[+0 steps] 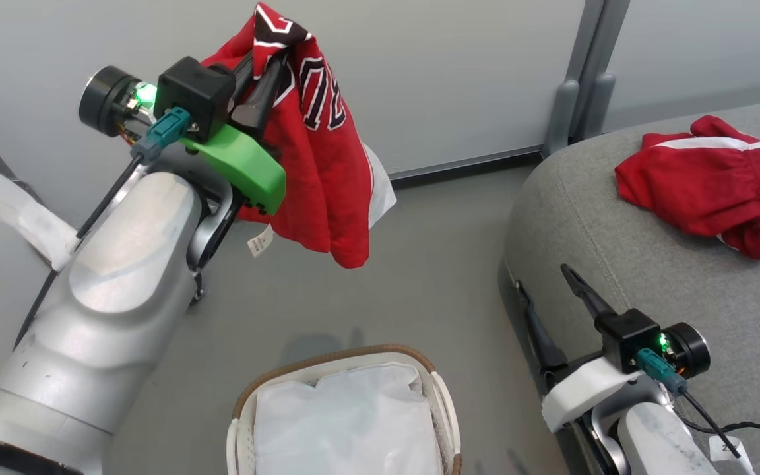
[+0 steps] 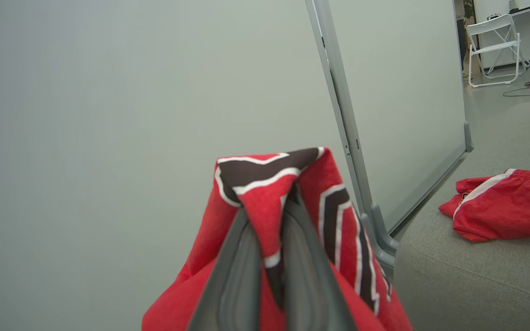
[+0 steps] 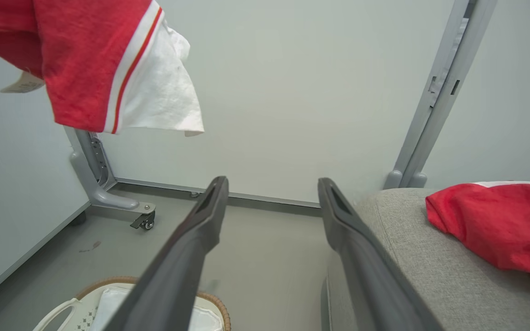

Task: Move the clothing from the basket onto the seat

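The left gripper (image 1: 268, 72) is clamping its two fingers on a fold of the jersey (image 1: 327, 165), pinching it right at the black lettering, as the left wrist view shows (image 2: 272, 207). The jersey is hanging free below the fingers, well above the basket (image 1: 327, 359). It is probably being held this high so that its hem clears the rim on the way across. A white cloth (image 1: 380, 191) is dangling behind the red fabric; whether it is part of the jersey cannot be told. A tag (image 1: 260, 241) is hanging beneath the wrist.

The right gripper (image 1: 541, 277) is moving with its fingers apart and empty, just beside the left edge of the seat (image 1: 617, 251), likely keeping out of the carrying arm's path. The red piece (image 1: 710, 185) is already lying crumpled on the seat, beyond the right gripper's fingertips and well to the right of the left gripper. With only the liner (image 1: 347, 422) showing in the basket, the jersey looks to be the last garment to go.

The seat is offering a broad grey fabric top with a rounded corner and a seam, and bare room is lying between the red piece and its edge. The floor (image 1: 433, 264) is running smooth and grey. Pale wall panels (image 1: 452, 66) on a grey post (image 1: 578, 86) are closing off the space ahead of both grippers, and a white folding chair (image 2: 495, 46) is standing far beyond them.
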Available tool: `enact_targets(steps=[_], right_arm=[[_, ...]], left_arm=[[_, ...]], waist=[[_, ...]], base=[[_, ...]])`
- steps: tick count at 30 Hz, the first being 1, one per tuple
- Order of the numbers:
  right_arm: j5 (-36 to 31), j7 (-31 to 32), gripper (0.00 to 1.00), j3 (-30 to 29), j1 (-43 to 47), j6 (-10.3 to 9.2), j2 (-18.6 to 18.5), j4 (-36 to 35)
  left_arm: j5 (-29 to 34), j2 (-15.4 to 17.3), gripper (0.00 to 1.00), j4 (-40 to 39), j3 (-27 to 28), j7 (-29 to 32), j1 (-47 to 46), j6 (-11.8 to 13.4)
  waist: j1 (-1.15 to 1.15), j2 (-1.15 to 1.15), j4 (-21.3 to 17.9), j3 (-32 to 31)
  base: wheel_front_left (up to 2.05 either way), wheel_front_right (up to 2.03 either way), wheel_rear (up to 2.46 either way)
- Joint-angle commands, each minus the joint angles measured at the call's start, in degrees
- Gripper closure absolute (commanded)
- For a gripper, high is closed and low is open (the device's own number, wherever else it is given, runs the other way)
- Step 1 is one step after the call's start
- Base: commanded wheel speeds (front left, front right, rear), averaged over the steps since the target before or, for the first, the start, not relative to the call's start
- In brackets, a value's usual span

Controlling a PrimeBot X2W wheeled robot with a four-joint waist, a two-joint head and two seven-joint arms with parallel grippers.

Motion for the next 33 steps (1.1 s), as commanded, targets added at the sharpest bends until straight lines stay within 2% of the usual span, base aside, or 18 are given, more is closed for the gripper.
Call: enact_targets(steps=[1, 17, 20, 24, 33], right_arm=[[0.6, -0.1, 0.00, 0.8, 0.2, -0.06, -0.2, 0.3], [4.3, -0.1, 0.00, 14.3, -7.8, -0.06, -0.2, 6.5], [4.3, -0.1, 0.00, 14.6, -9.4, -0.06, -0.2, 6.7], [3.4, -0.1, 0.00, 12.2, -10.5, -0.06, -0.2, 4.9], [4.3, -0.1, 0.00, 10.5, -9.2, -0.06, -0.2, 0.1]], left_arm=[[0.0, -0.3, 1.00, -0.2, -0.2, 0.2, -1.4, -0.1], [-0.3, -7.8, 1.00, 0.3, -5.5, 1.5, -9.3, -0.4], [-0.7, -8.7, 1.00, 0.5, -6.8, 1.5, -9.8, -0.4], [-1.2, -9.5, 1.00, 0.4, -8.4, 1.3, -9.8, -0.5], [-2.3, -9.5, 1.00, 0.1, -10.4, 0.6, -8.7, -0.4]], waist=[[0.00, 0.00, 1.0, -0.9], [0.00, 0.00, 4.6, -2.3], [0.00, 0.00, 5.2, -2.4], [0.00, 0.00, 5.7, -2.5], [0.00, 0.00, 5.9, -2.7]], base=[[0.00, 0.00, 0.00], [0.00, 0.00, 0.00], [0.00, 0.00, 0.00], [0.00, 0.00, 0.00], [0.00, 0.00, 0.00]])
